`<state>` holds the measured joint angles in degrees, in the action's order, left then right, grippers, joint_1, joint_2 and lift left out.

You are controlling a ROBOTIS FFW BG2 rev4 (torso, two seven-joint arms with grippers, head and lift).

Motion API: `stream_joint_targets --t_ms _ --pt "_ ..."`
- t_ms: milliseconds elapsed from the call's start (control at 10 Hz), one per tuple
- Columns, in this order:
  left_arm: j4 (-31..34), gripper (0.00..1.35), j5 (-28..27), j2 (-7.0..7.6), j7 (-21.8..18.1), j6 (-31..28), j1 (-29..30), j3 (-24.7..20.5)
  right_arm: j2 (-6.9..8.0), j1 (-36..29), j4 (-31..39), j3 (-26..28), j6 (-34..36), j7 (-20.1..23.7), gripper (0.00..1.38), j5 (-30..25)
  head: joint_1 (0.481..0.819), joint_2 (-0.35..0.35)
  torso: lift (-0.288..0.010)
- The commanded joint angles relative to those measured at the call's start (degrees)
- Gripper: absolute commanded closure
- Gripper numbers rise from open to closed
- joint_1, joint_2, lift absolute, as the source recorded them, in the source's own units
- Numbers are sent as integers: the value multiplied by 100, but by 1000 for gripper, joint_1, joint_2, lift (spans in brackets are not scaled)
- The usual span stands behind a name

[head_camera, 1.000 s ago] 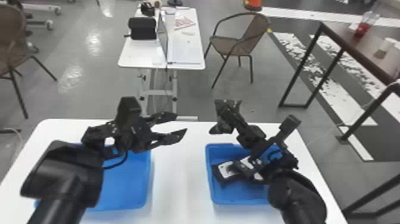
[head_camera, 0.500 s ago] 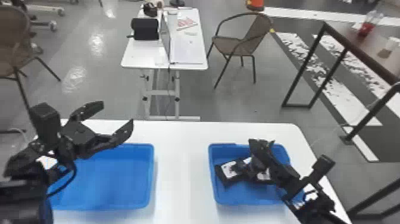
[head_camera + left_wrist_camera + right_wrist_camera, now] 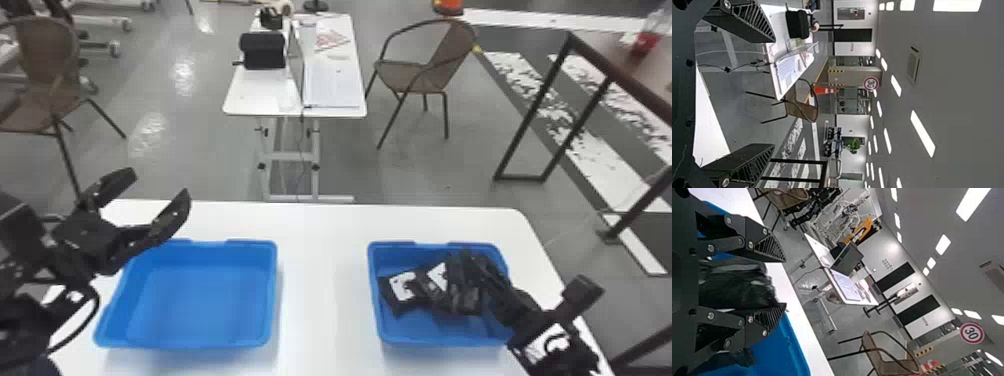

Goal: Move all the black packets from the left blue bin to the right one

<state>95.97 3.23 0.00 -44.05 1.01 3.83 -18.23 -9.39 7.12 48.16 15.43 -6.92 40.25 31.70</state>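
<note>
- Head view: wait, no. - Black packets (image 3: 402, 290), head view: bunched, overlapping in right blue bin (image 3: 425, 332), lower right; probably grouped there as delivered. Left blue bin (image 3: 200, 300), lower left, shows its floor, so transfer looks done.
- Left wrist view: left gripper (image 3: 775, 93) fingers spread, nothing between; likely parked.
- Right wrist view: right gripper (image 3: 785, 282) looks partly open at the packets, still opening.
- Count: 2 bins, 2 grippers, at least 2 packets; overlap hides total.
</note>
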Motion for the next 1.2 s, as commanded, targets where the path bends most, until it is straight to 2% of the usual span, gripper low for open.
stream_joint_targets --t_ms 0,100,200,300,400,500,600,700,800,900,1100 --pt "10 127 142 -15 11 128 74 -40 68 -202 396 31 -530 -342 93 -156 695 -92 0" --pt "89 94 186 -15 46 102 179 -49 209 -606 1082 92 -767 -773 163 -393 695 -103 0" --pt "230 44 222 -15 151 110 329 -67 446 -1063 1908 330 -811 -966 191 -841 695 -115 0" --pt "414 44 125 -15 222 321 548 -93 745 -1643 2962 540 -1022 -1054 197 -1518 695 -115 0" --pt "783 58 -165 -15 617 576 988 -155 944 -2285 4035 567 -1066 -1292 194 -2221 695 -111 0" --pt "994 98 -306 -15 1215 866 1498 -119 944 -2856 4755 567 -1128 -1371 199 -2669 695 -93 0" --pt "994 108 -315 -15 1373 1235 1858 -128 944 -3296 5151 567 -1268 -1388 199 -2977 695 -77 0" --pt "994 108 -367 -15 1373 1411 2183 -23 944 -3691 5336 540 -1365 -1397 199 -3003 695 -52 0" --pt "994 108 -411 -15 1470 1323 2377 127 944 -3981 5397 540 -1382 -1397 196 -2959 695 -47 0" --pt "977 110 -341 -15 1768 1402 2561 311 944 -4192 5397 540 -1453 -1397 197 -2889 695 -58 0" --pt "977 110 -209 -15 2032 1323 2790 531 944 -4342 5379 479 -1488 -1397 199 -2792 695 -82 0"
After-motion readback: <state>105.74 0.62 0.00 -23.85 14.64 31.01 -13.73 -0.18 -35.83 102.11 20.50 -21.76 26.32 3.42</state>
